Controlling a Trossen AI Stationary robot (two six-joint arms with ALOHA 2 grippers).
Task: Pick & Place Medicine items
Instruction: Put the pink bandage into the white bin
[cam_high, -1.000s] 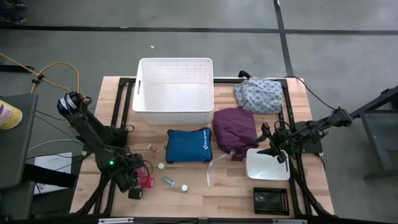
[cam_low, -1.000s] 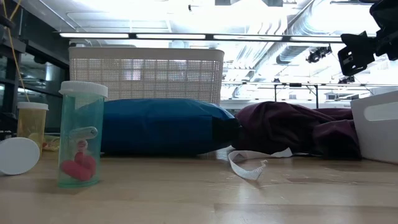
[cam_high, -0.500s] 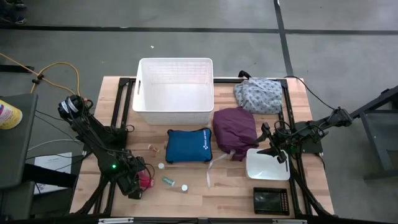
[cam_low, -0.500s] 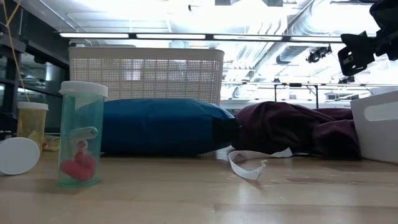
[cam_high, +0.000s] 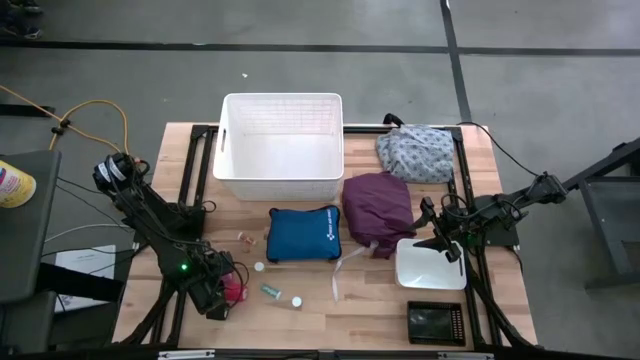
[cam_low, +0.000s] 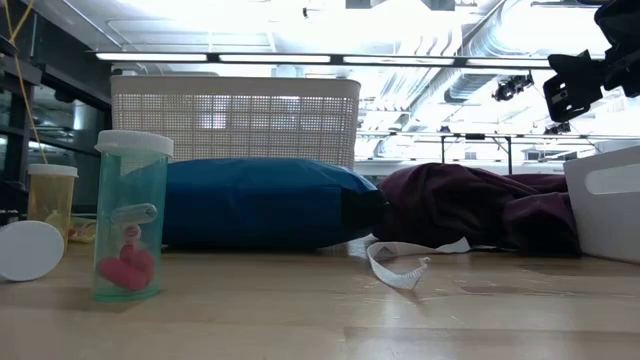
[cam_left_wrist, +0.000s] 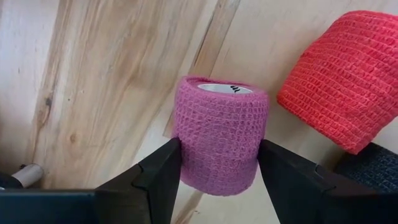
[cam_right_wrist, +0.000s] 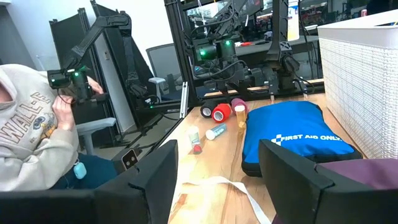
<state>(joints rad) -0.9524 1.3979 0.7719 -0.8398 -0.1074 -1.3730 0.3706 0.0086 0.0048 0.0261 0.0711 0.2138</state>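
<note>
Left wrist view, left gripper (cam_left_wrist: 219, 163) straddling pink roll (cam_left_wrist: 219, 134)

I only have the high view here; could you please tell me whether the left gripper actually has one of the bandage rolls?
Observer: Not yet. In the left wrist view the left gripper is open around the pink bandage roll, which stands upright.
Operator: Thank you. Is the red one in its way?
Observer: No. The red bandage roll lies beside the pink one, apart from it.
Operator: And how does the greenish vial stand, please?
Observer: The low view shows the greenish vial upright, with its white cap on.
</note>
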